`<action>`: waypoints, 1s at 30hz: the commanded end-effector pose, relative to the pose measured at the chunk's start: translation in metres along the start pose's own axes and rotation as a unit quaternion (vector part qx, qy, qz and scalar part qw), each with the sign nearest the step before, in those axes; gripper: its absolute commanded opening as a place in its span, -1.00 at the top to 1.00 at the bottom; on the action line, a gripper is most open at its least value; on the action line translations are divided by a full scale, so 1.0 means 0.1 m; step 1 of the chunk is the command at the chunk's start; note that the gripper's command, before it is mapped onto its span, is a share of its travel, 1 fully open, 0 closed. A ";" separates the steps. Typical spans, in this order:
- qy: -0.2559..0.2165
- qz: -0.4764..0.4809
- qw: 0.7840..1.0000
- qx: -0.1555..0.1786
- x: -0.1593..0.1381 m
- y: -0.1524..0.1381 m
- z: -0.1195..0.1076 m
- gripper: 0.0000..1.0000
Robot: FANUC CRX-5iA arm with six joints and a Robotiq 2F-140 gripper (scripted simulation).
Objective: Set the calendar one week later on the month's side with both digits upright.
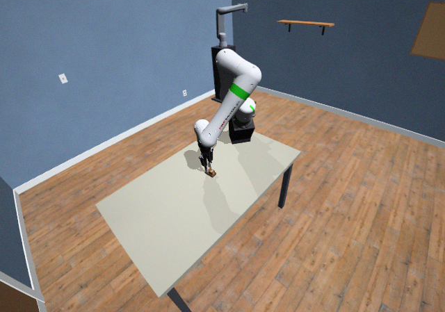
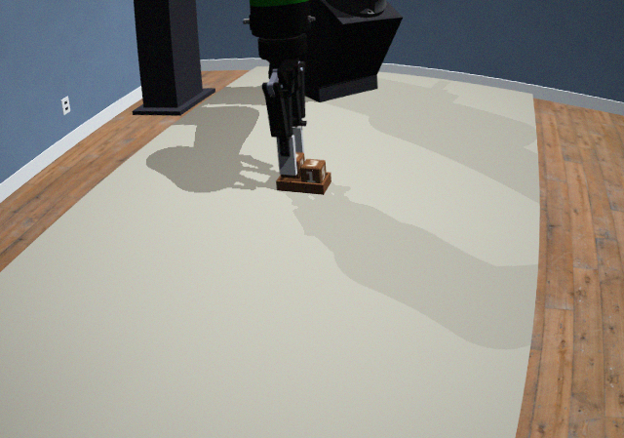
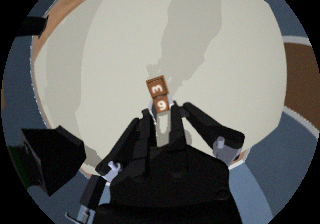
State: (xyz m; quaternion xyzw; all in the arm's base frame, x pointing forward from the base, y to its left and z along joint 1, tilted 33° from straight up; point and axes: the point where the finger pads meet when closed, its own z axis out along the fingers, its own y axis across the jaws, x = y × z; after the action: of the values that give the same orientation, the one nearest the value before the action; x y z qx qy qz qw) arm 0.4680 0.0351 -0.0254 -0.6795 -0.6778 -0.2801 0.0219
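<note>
A small dark wooden tray lies flat on the table, left of its middle. Two brown digit cubes stand in it side by side. The right cube is free and shows a 1 on its front face. My gripper reaches straight down into the tray and is shut on the left cube, which its fingers mostly hide. In the wrist view the held cube shows a 9 on top, and the other cube shows a 3. The tray also shows in the top view.
The robot's black base stands at the table's far edge, well behind the tray. A black pillar stands on the floor beyond the table's left corner. The table edges are far from the tray.
</note>
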 end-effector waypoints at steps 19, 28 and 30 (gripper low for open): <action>0.000 0.000 1.000 0.000 0.00 0.00 0.05 0.66; 0.000 0.000 1.000 0.000 0.00 0.00 0.08 0.66; 0.000 0.000 1.000 0.000 0.00 0.00 0.09 0.66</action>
State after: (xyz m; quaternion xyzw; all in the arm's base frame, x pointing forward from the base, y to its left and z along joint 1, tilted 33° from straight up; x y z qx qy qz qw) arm 0.4711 0.0386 -0.0327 -0.6795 -0.6778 -0.2801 0.0219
